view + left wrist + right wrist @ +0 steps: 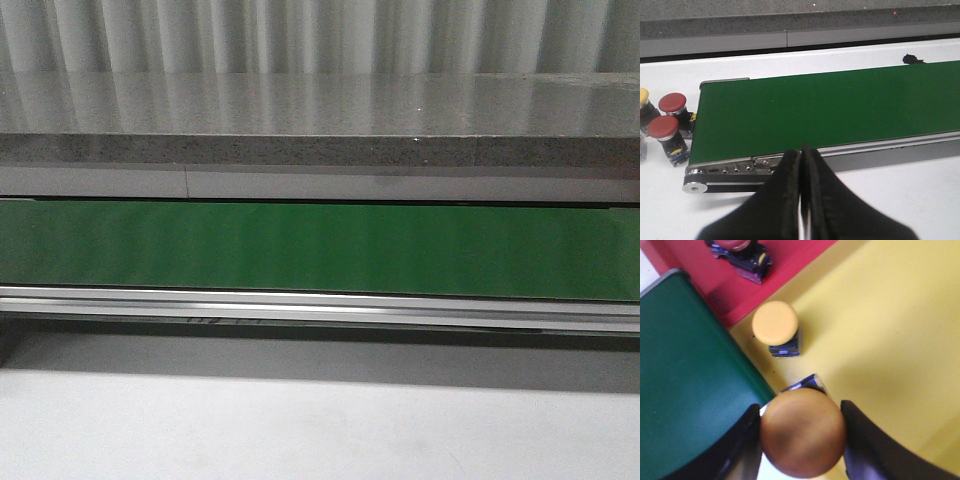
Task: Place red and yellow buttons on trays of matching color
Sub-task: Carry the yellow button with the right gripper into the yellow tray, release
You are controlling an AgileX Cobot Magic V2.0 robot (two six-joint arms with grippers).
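Note:
My right gripper is shut on a yellow button, its round cap filling the gap between the fingers. It hangs over the yellow tray at the tray's edge beside the green belt. A second yellow button stands on that tray. On the red tray lies a red button. My left gripper is shut on nothing, just in front of the conveyor's end. Two red buttons and a yellow one stand on the white table beside that end.
The green conveyor belt runs across the front view with nothing on it, and neither arm shows there. A grey stone counter rises behind it. A small black piece sits by the belt's far edge.

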